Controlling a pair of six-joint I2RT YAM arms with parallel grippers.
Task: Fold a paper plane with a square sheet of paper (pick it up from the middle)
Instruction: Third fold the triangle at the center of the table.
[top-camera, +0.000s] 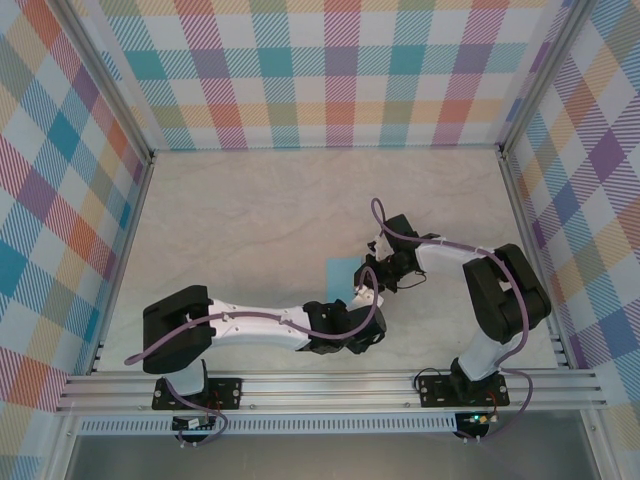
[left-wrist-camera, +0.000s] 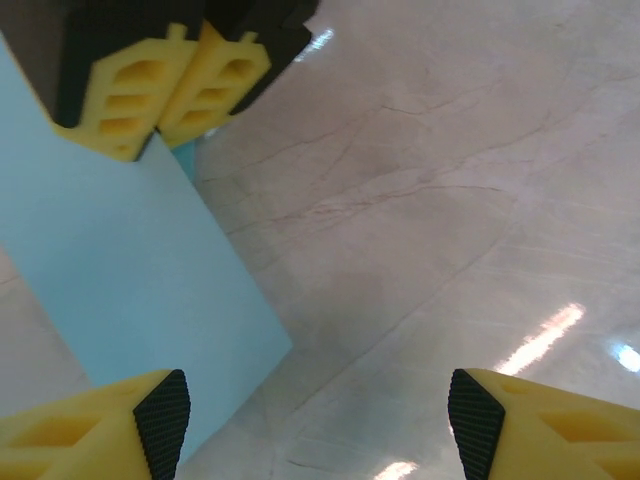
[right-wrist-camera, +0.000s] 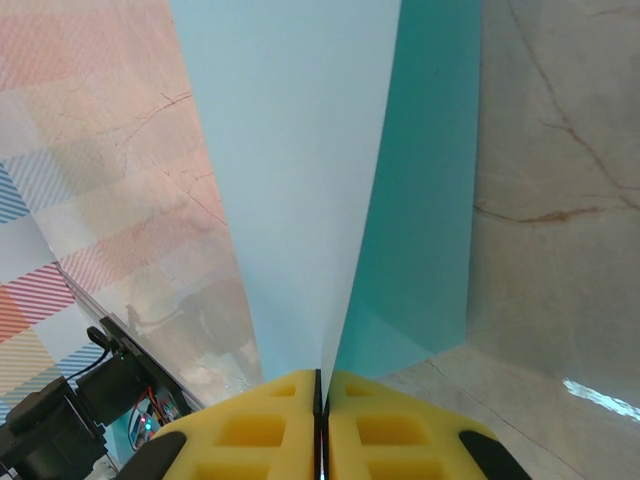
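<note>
Marbled desk (top-camera: 250, 210), plaid walls around. Right fingers (right-wrist-camera: 300, 410) are pressed together on the folded square sheet of paper (right-wrist-camera: 300, 150), near the desk's middle. Left fingers (left-wrist-camera: 160, 415) stand apart just beside it, gripping nothing. We judge at least 1 fold made. No pointed dart shape shows, so the nose and wing folds look to be left.

Light blue paper (right-wrist-camera: 300, 150), yellow fingers (left-wrist-camera: 80, 440), pastel plaid walls (top-camera: 340, 70), veined beige table (top-camera: 250, 220)

Bare table (top-camera: 250, 210) far and left, plaid walls (top-camera: 330, 80) on three sides, arms (top-camera: 260, 325) crowding near centre (sheet of paper (top-camera: 343, 272) between)
</note>
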